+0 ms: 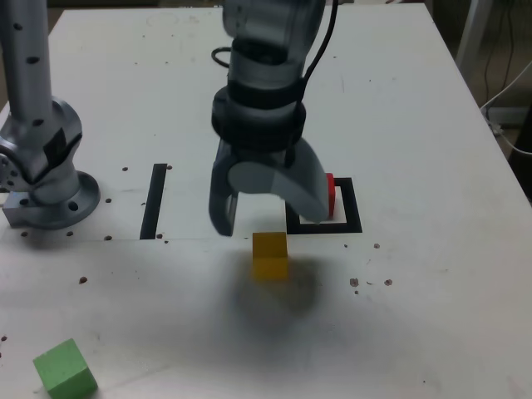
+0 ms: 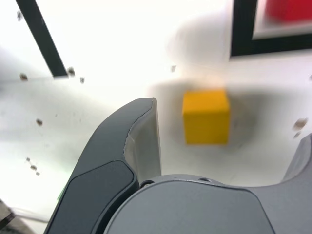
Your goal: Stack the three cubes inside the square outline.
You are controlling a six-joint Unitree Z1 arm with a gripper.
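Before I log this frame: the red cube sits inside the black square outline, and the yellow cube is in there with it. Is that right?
Not quite: the yellow cube lies outside the outline, as the exterior view shows.

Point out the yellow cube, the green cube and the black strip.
yellow cube (image 2: 206, 127), wrist view, front face
green cube (image 1: 62, 365), exterior view, top face
black strip (image 1: 154, 202), exterior view, middle

The exterior view looks down across the whole table (image 1: 399, 108) from its near side; the wrist view peers down close up (both catch the yellow cube (image 1: 270, 256)).
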